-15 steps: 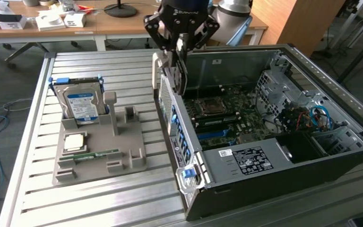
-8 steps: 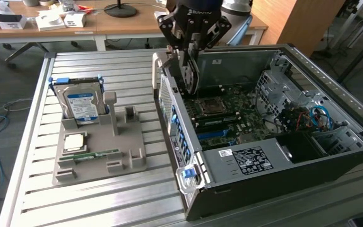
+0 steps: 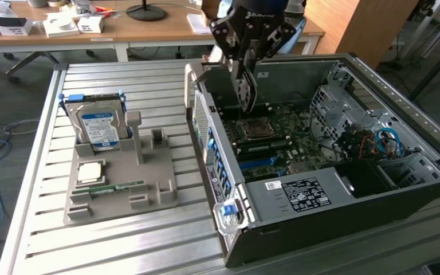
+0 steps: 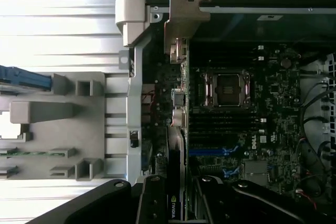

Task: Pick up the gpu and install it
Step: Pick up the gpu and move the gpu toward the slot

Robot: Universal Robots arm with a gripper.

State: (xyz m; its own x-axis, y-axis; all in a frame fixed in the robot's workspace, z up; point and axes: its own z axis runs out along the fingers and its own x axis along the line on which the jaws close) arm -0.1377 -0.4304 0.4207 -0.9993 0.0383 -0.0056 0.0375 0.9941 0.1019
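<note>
Grey-silver PC case (image 3: 403,114) lies open on its side on the slatted alu tabletop (image 3: 113,240), motherboard (image 3: 289,134) facing up. I see the gripper (image 3: 243,67) over the end of the case farthest from the ext. camera, jaws narrowed onto the gpu (image 3: 246,94): card pinched across its flat faces, carried in the air.

Gpu orientation: edge-on to ext. view, long axis approx. horizontal. Its length is level in the gripper, well above the board.

Wrist view looks down along the card: gripper (image 4: 176,200) clamped on gpu (image 4: 179,100), logo edge by the fingers (image 4: 152,203), tan end bracket (image 4: 186,17) at the far end. Can't tell whether bracket touches the case.

Ext. view's left, apart from the case: grey parts fixture (image 3: 155,189) w/ hard drive (image 3: 98,127) standing upright and green memory stick (image 3: 117,187) standing on its long edge.
</note>
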